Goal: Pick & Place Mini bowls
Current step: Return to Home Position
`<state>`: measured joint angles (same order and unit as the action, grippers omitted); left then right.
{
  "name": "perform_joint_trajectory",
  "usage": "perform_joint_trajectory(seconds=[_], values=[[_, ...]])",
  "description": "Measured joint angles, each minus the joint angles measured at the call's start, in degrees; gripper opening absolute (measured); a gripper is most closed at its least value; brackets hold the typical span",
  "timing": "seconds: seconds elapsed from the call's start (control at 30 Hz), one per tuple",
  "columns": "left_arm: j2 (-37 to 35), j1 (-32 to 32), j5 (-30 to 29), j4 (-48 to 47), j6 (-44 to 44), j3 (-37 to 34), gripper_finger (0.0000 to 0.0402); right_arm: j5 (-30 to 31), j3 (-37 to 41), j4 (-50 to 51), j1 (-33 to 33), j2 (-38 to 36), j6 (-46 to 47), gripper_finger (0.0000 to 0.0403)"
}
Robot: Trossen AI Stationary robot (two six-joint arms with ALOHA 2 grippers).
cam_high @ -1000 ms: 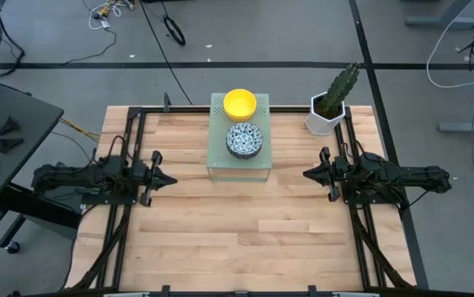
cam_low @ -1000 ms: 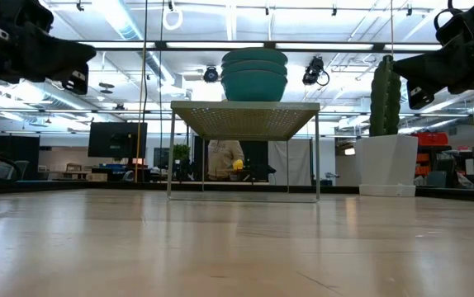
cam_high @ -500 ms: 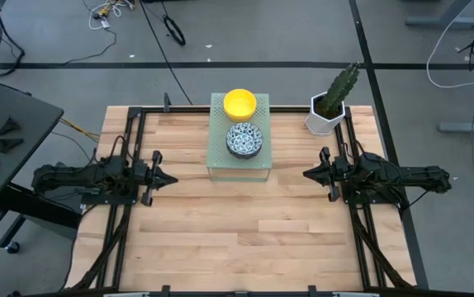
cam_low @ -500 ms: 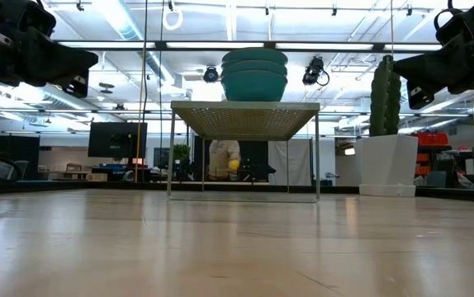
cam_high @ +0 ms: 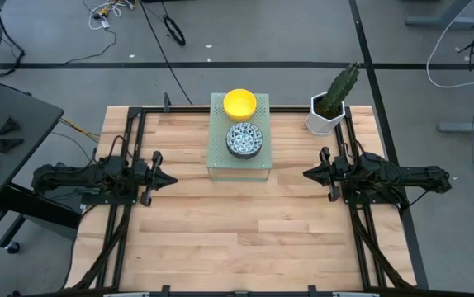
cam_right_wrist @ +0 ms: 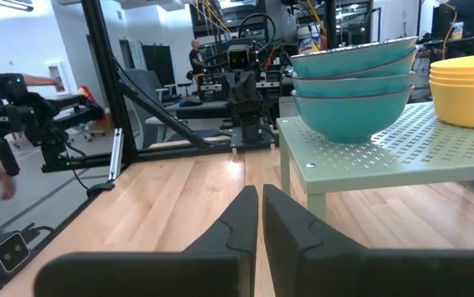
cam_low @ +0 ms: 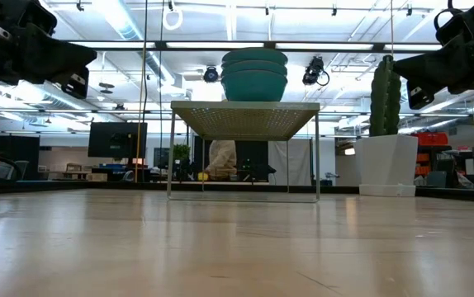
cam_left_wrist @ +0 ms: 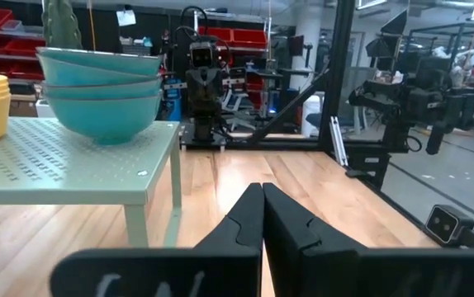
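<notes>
Two stacks of mini bowls rest on a pale green perforated stand (cam_high: 239, 165) at the table's far middle. The yellow stack (cam_high: 239, 103) is on the far side and the blue-patterned stack (cam_high: 244, 139) on the near side. The patterned bowls look teal from the side (cam_low: 254, 74) (cam_left_wrist: 101, 91) (cam_right_wrist: 353, 87). My left gripper (cam_high: 171, 178) (cam_left_wrist: 262, 194) hovers shut to the left of the stand. My right gripper (cam_high: 306, 174) (cam_right_wrist: 259, 196) hovers shut to its right. Both point level toward the stand and hold nothing.
A white hexagonal pot with a cactus (cam_high: 329, 111) (cam_low: 386, 161) stands at the table's far right corner, beside the right arm. Black rails (cam_high: 130, 214) run along the table's left and right sides. Bare wooden table (cam_high: 237, 231) lies near of the stand.
</notes>
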<state>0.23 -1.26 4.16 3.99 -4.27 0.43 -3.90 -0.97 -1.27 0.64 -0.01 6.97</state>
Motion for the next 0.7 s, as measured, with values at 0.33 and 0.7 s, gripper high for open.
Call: perform_joint_trajectory(seconds=[0.33, 0.7], values=[[0.0, 0.0, -0.1, 0.3, 0.0, 0.0, 0.0005, 0.0, 0.0, 0.0, 0.0, 0.0, 0.0, 0.0027], [0.0, 0.0, -0.3, 0.6, 0.0, 0.0, 0.0005, 0.0, 0.0, 0.0, 0.0, 0.0, 0.0, 0.0027]])
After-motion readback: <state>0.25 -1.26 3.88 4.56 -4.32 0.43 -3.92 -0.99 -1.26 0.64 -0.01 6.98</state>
